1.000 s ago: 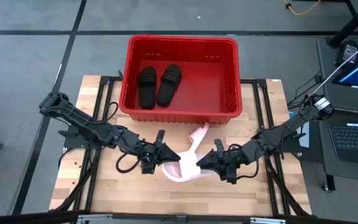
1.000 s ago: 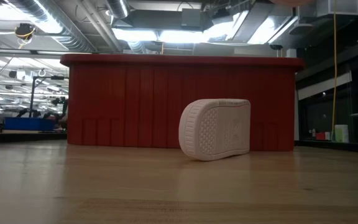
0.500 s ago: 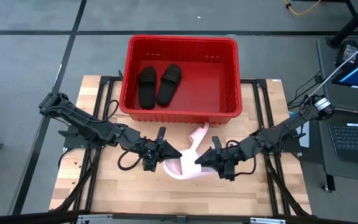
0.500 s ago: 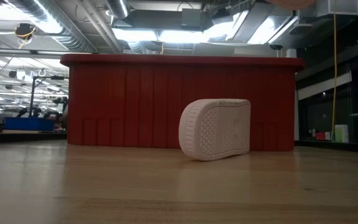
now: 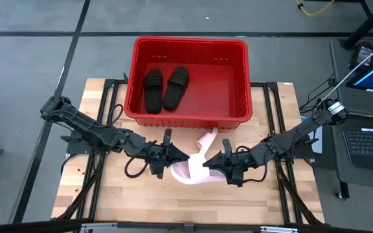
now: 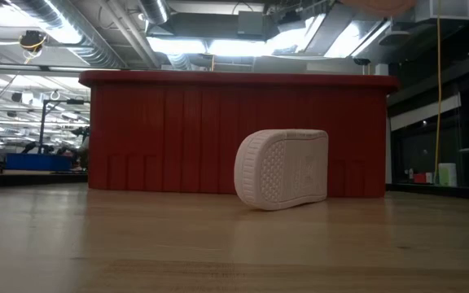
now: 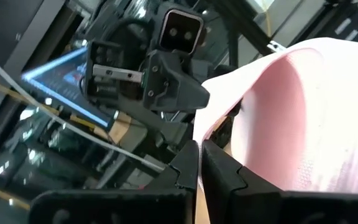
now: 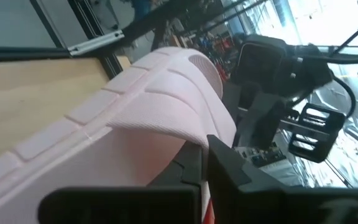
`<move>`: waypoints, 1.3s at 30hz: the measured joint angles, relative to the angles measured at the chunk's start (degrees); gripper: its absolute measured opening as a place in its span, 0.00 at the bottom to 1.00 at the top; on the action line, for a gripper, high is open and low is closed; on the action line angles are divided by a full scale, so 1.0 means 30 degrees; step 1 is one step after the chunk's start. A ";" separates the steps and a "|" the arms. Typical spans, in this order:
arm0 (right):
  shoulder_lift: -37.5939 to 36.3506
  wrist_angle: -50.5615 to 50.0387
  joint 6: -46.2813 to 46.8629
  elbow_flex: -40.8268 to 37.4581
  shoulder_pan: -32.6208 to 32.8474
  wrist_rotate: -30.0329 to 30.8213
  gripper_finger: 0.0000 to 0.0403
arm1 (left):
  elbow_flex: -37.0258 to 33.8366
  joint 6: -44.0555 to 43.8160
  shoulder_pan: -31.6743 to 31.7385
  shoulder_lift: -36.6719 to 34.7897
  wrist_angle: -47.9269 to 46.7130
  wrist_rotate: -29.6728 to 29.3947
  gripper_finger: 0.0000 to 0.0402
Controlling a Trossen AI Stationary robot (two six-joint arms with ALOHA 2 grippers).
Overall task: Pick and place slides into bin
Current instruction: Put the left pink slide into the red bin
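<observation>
Here my left claw (image 5: 177, 157) and my right claw (image 5: 210, 162) face each other over the middle of the wooden table (image 5: 96, 200), and both grip the same pink sandal (image 5: 185, 172) from opposite sides. From the left wrist, my two dark fingers (image 7: 185, 168) are pressed nearly together on the thin edge of that sandal (image 7: 303, 124), with only a sliver of pink between them, and my other arm's wrist camera sits just beyond it. From the right wrist, my fingers (image 8: 219, 165) are likewise pinched almost closed on the sandal's rim (image 8: 154, 99), its ribbed sole turned toward the lens, with the wooden table behind it. Seen from above, the sandal hangs between my claws, its far part drooping toward the near edge of the table. A second pink sandal (image 5: 206, 140) stands on its side just beyond my claws, touching or nearly touching the front wall of the red bin (image 5: 190, 120). From table height, that sandal (image 6: 282, 169) shows its patterned sole, propped on edge in front of the bin (image 6: 161, 134). The bin sits at the far end of the table, and the two black sandals (image 5: 166, 88) lie side by side inside it, flat on the floor toward its left half; its right half holds nothing I can see.
</observation>
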 joint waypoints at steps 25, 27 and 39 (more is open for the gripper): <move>-0.0299 -0.0432 0.0161 0.0471 -0.0194 0.5056 0.03 | 0.0036 0.0979 -0.5213 -0.0050 0.0013 -1.5737 0.14; -0.0299 -0.0667 0.0360 0.0833 -0.0408 0.5074 0.03 | 0.0036 0.1053 -0.5649 -0.0051 -0.0038 -1.6850 0.12; -0.0474 -0.0078 0.0520 0.2108 -0.2914 0.7635 0.02 | -0.0009 -0.7009 -0.6391 -0.1920 -0.7334 -1.4443 0.00</move>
